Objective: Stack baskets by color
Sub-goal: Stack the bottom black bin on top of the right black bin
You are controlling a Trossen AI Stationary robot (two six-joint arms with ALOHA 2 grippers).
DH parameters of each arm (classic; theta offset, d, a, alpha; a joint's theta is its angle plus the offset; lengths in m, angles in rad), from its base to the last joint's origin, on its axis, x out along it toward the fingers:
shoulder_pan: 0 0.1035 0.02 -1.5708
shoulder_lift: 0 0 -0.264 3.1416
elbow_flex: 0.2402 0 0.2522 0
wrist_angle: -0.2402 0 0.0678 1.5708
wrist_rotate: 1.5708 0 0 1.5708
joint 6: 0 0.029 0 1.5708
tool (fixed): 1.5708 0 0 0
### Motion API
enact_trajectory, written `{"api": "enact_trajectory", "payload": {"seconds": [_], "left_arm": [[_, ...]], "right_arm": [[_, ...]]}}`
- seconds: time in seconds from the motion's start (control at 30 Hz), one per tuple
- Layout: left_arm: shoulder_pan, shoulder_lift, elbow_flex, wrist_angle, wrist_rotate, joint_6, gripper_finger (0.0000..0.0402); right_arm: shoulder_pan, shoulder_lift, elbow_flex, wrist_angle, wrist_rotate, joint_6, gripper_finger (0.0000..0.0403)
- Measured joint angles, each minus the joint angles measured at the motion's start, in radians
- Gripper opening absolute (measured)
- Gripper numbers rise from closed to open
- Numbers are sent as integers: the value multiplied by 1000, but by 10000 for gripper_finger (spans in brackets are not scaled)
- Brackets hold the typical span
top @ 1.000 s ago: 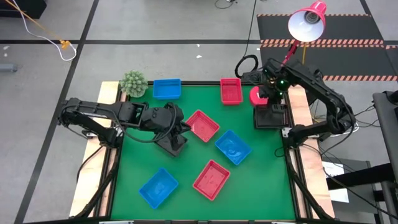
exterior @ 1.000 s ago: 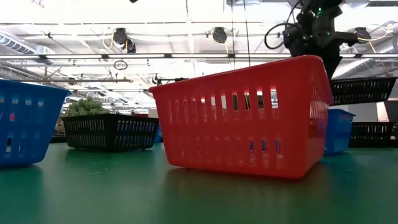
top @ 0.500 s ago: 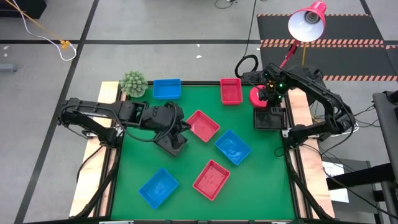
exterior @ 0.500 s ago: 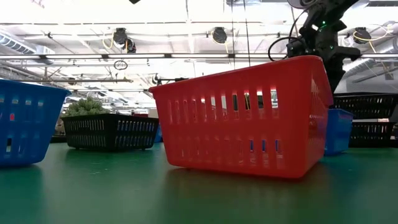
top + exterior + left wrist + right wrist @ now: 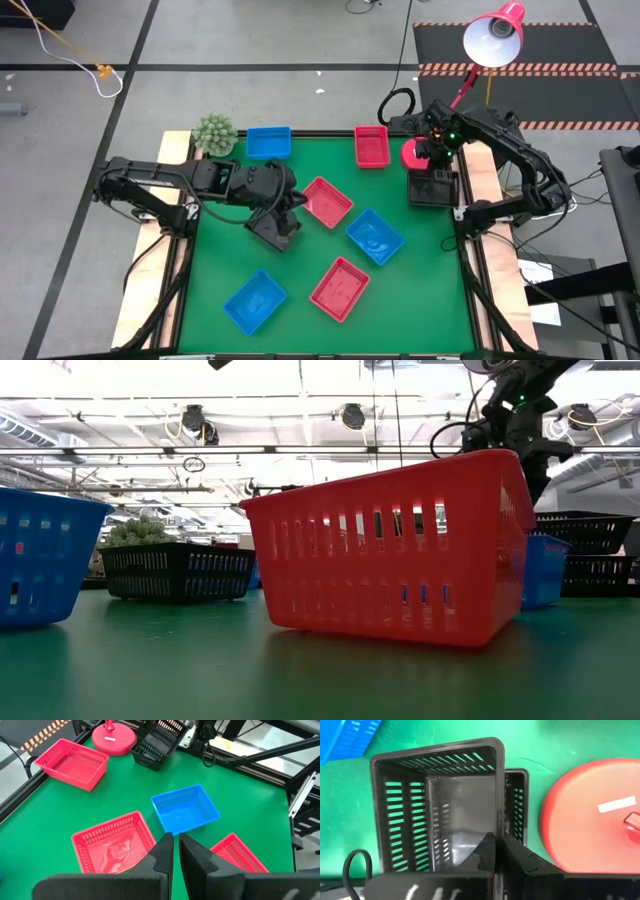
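Observation:
My right gripper (image 5: 497,851) is shut on a black slatted basket (image 5: 435,805) at the table's right edge, close over a second black basket (image 5: 516,795) that stands offset beneath it. In the low view the held basket (image 5: 585,532) shows right above the lower one (image 5: 600,575). My left gripper (image 5: 175,851) hangs shut and empty over the table's middle left, and a third black basket (image 5: 275,232) rests on the mat below it. Three red baskets (image 5: 325,201) (image 5: 371,146) (image 5: 340,288) and three blue ones (image 5: 375,236) (image 5: 268,142) (image 5: 254,302) lie scattered on the green mat. My right gripper pinches the upper black basket's side wall at its rim (image 5: 498,827), on the side toward the lamp base, one finger inside the basket and one outside. The fingers come from above, pointing steeply down. The basket hangs upright; whether it touches the lower one I cannot tell.
A round red lamp base (image 5: 415,153) stands just beside the two black baskets, its lamp head (image 5: 493,35) beyond the far edge. A green plant ball (image 5: 214,133) sits at the far left corner. Bare mat shows along the near edge and at the near right.
My right gripper has gone down with the black basket, which stays upright and now hangs close over the second black basket; most of the drop came in the first half second.

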Motion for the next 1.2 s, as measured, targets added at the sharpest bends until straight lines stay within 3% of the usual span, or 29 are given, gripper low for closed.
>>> {"api": "enact_trajectory", "payload": {"seconds": [0.8, 1.2], "left_arm": [[0, 0, 0, 0, 0, -5, 31], [0, 0, 0, 0, 0, -5, 31]], "right_arm": [[-38, 81, 0, 21, -18, -65, 7], [-37, 91, 0, 22, -14, -48, 49]]}}
